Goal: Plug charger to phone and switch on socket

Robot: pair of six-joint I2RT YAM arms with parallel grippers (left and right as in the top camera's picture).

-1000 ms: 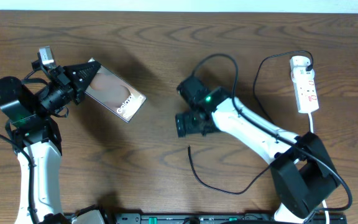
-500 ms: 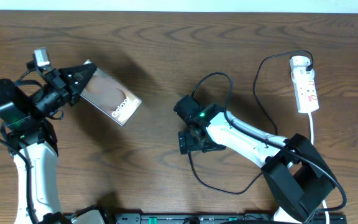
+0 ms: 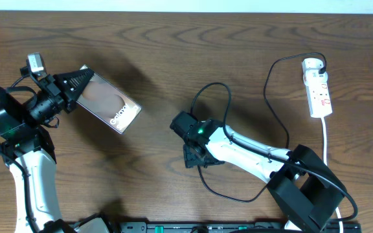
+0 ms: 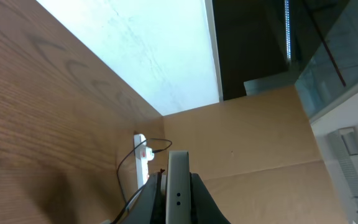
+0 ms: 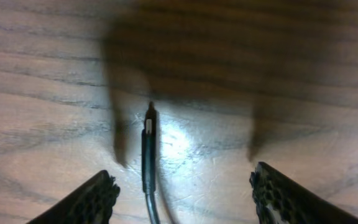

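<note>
Your right gripper (image 5: 188,183) hangs wide open and empty over the charger plug (image 5: 147,143). The plug lies flat on the table (image 3: 173,52), much nearer 1 finger than the other. If you close from here, you may nudge it aside or pinch it crooked. Your left gripper (image 3: 76,83) is clamped on 1 end of the phone (image 3: 109,107), so a push at the port could swing it. The socket (image 3: 318,87) lies far right. White lettering on the phone reads "Galaxy", but the socket's red marks are too small to read.
</note>
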